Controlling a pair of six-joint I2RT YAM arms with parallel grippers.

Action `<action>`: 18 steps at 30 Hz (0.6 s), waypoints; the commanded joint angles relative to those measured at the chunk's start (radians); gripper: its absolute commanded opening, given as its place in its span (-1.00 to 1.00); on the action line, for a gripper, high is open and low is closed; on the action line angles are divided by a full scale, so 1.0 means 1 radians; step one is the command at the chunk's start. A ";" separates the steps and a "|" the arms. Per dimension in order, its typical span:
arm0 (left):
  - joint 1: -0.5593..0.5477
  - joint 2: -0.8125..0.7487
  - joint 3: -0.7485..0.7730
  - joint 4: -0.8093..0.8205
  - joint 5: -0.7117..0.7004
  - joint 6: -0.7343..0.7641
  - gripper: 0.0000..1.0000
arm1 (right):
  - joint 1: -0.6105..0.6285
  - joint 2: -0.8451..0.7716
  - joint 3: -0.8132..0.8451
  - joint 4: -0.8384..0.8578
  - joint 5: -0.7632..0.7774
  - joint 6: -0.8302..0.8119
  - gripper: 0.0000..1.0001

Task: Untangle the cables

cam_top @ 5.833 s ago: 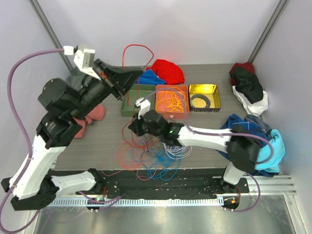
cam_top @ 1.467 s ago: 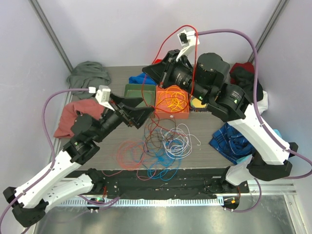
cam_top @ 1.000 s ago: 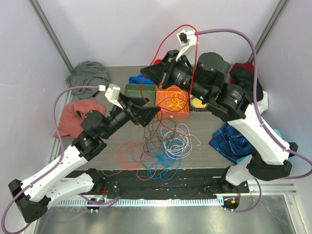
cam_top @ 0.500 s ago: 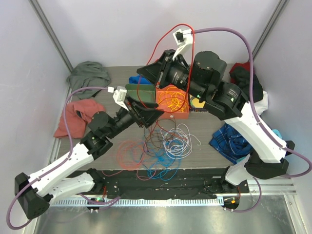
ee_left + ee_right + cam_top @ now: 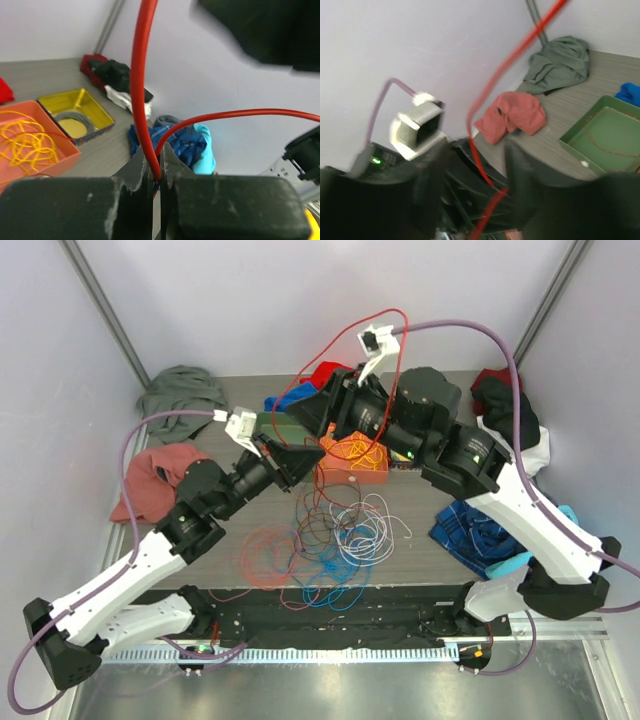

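- Nearest the arm bases, we find most of the cables (image 5: 330,540) in one knotted heap on the bench (image 5: 430,565). Red-orange loops lie to the left, blue at the front and white-grey to the right, with dark strands crossing them.
- Just behind the heap, the left fingers (image 5: 136,169) are pressed together on the red cable (image 5: 140,90) and pinch it at the tips. One run rises straight up from the pinch and another arcs off sideways.
- Beyond that stand the trays. The orange tray (image 5: 370,480) holds coiled yellow-orange cable, the green tray (image 5: 607,135) holds one thin brownish loop, and the yellow tray (image 5: 97,106) holds a dark ring.
- Above the trays, the right fingers (image 5: 527,190) stand spread. The red cable passes between them and no pad visibly bears on it, though that view is blurred.
- Farthest back, the red cable loops high over the right arm.
- We judge that the step in hand is drawing the red cable out of the heap, and that the left arm alone carries it.
- The next move calls for the right arm to back clear without catching the high loop. The left arm should then pull steadily, and we would watch whether the heap lifts with the cable.
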 commanded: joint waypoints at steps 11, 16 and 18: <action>-0.002 -0.049 0.393 -0.397 -0.254 0.186 -1.00 | 0.000 -0.315 -0.408 -0.064 0.382 -0.070 0.75; -0.002 0.009 0.549 -0.451 -0.306 0.231 -1.00 | 0.002 -0.380 -0.545 -0.064 0.419 -0.047 0.75; -0.002 0.041 0.610 -0.454 -0.314 0.249 -1.00 | 0.001 -0.406 -0.610 -0.040 0.405 -0.041 0.75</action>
